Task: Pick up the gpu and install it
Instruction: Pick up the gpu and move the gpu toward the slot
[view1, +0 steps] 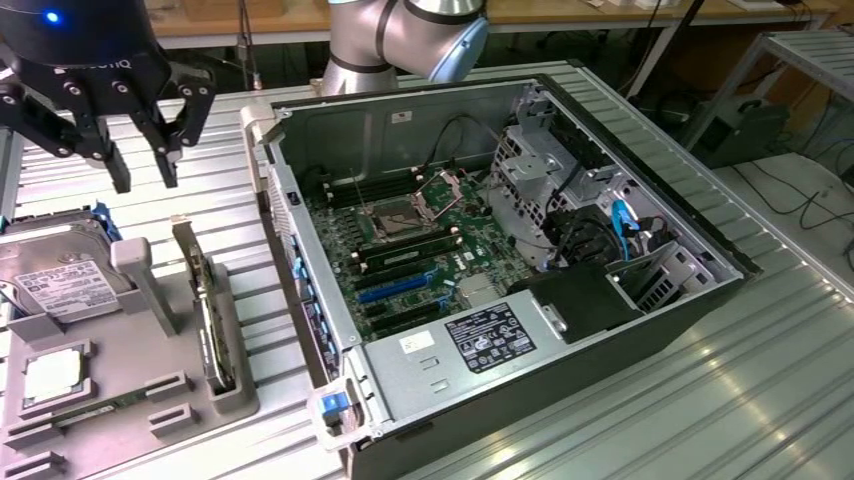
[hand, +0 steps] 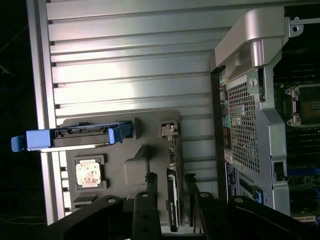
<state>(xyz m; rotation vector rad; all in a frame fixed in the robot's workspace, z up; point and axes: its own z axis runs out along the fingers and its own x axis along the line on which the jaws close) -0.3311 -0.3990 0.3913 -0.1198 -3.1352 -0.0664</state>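
We see a dark gripper (view1: 144, 182) hanging above a ribbed metal bench (view1: 747, 400), at the exterior view's upper left. Its fingers (view1: 167, 160) are spread apart, with a clear gap between them, and they pinch nothing. Below them sits a grey holder (view1: 240, 385) on the bench. The gpu (view1: 207, 320) stands on its edge in a slot of that holder, along the side nearest the case, untouched and apart from the fingers. In the wrist view we look down past the two fingers, and the gpu lies in the gap between them, lower down in the holder. A hard drive (view1: 54, 285) with a white label rests in the holder, on the exterior view's left of the gpu, and a small square chip (view1: 54, 372) lies nearer the camera. Just beside the holder, on the exterior view's right, an open case (view1: 400, 110) lies on the bench with its green board (view1: 427, 240) exposed.
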